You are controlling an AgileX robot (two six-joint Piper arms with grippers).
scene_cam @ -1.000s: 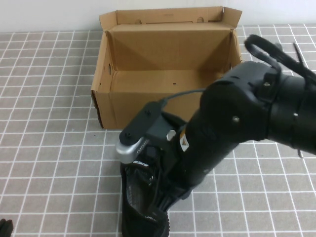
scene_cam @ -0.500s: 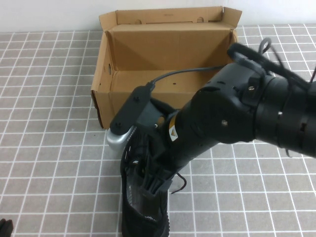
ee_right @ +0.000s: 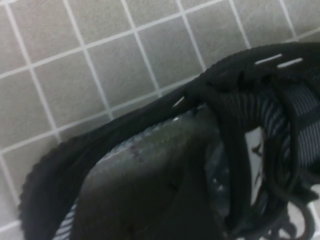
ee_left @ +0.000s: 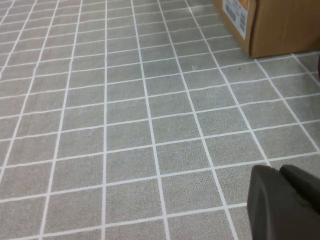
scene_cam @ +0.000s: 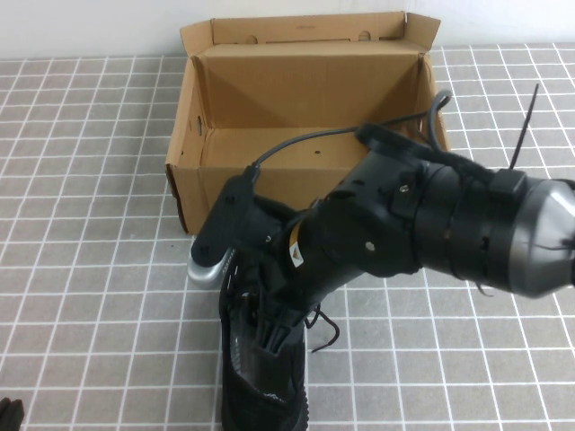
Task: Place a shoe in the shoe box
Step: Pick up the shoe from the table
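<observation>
We see a grey tiled table surface (scene_cam: 90, 269) with white grid lines. Directly on it stands a brown corrugated cardboard shoe box (scene_cam: 260, 193), lid flap open at the far side. Just in front of the box lies a black knit sneaker (scene_cam: 260, 386), resting on its sole, toe end near the box.

The left gripper (ee_left: 285, 205) hovers low over bare tiles, well apart from both; the right gripper (scene_cam: 269, 337) reaches down into the sneaker's opening.

No word or number can be read anywhere. The shoe box (ee_left: 280, 25) carries a white label with an orange patch (ee_left: 237, 14) on one side near a corner, its print too small to make out. The right arm (scene_cam: 431, 233) bears a small yellow-orange sticker (scene_cam: 295, 254) with an unreadable mark. The tongue of the shoe (ee_right: 235, 145) shows a white tag with a dark mark (ee_right: 257, 150), not legible. The right claw (scene_cam: 269, 337) and left claw (ee_left: 285, 200) show no lettering.
</observation>
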